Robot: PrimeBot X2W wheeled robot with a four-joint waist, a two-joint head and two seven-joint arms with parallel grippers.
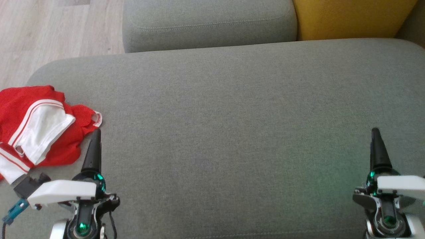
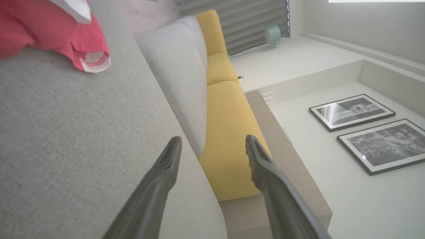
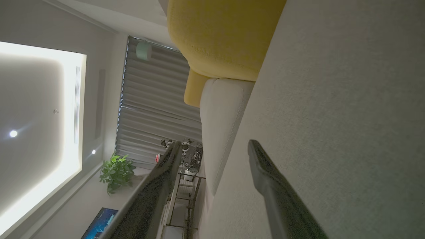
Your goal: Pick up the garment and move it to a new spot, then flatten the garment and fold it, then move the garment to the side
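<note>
Garment (image 1: pixel 43 129), red with white panels and striped trim, lies crumpled at the left end of the grey seat (image 1: pixel 232 116). Part of it runs past the left edge of the head view. A white-edged hem points toward the middle of the seat.

The left pincer (image 1: pixel 95 136) sits at the lower left of the head view, its dark tip just beside the garment's near right edge and not touching the cloth. In the left wrist view its two fingers (image 2: pixel 166 166) stand spread wide with nothing between them. The garment is in that view's upper left corner, apart from the tips.

The right pincer (image 1: pixel 376 132) hangs at the lower right over bare seat, well apart from the garment. In the right wrist view its fingers (image 3: pixel 265 172) are likewise parted and hold nothing.

Behind the seat stands a grey back cushion (image 1: pixel 206 23), with a yellow cushion (image 1: pixel 348 16) to its right. Pale wooden floor (image 1: pixel 49 30) shows at the upper left of the head view.

The left wrist view also takes in two framed pictures (image 2: pixel 352 111) on a pale wall. The right wrist view shows a pleated curtain (image 3: pixel 156 109) and a leafy plant (image 3: pixel 116 171).
</note>
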